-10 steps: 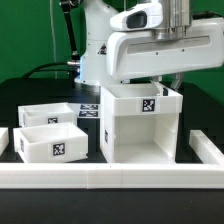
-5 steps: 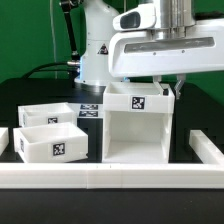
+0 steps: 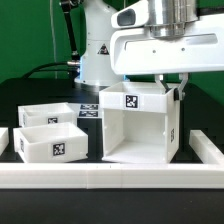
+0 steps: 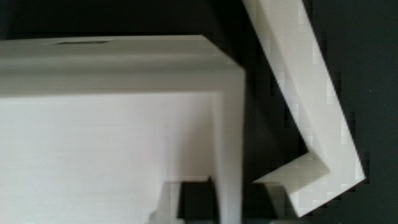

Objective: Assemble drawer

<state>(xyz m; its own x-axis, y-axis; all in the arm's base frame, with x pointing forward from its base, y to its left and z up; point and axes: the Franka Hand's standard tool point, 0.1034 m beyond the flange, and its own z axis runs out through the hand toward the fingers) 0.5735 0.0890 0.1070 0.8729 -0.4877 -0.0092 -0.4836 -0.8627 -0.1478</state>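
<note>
**Position of parts.** The housing (image 3: 138, 125) stands on the black tabletop (image 3: 190, 152), right of centre in the exterior view. Its open front is turned toward the front rail (image 3: 110, 178), slightly to the exterior view's left. A square tag sits on its upper front band.

**Jaws.** The gripper (image 3: 172, 88) comes down from above at the housing's upper corner on the exterior view's right. In the wrist view the dark fingers (image 4: 191, 200) flank one thin upright wall of the housing (image 4: 107, 110), one on each side. The jaws are closed on that wall.

**Edges and clearance.**
- The housing's lower front edge lies near the front rail, with a narrow dark strip of tabletop between them.
- A side rail (image 3: 205, 145) bounds the tabletop on the exterior view's right, with a gap between it and the housing.
- In the wrist view a white angled strip (image 4: 299, 100) runs beside the gripped wall and is separated from it by dark tabletop.

**Surrounding items.**
- Two trays stand on the exterior view's left, both clear of the housing: the front tray (image 3: 50, 145) with its tag facing forward, and the rear tray (image 3: 45, 112) just behind it.
- The marker board (image 3: 88, 112) lies flat between the rear tray and the housing.
- The arm's base (image 3: 95, 50) rises behind them.
</note>
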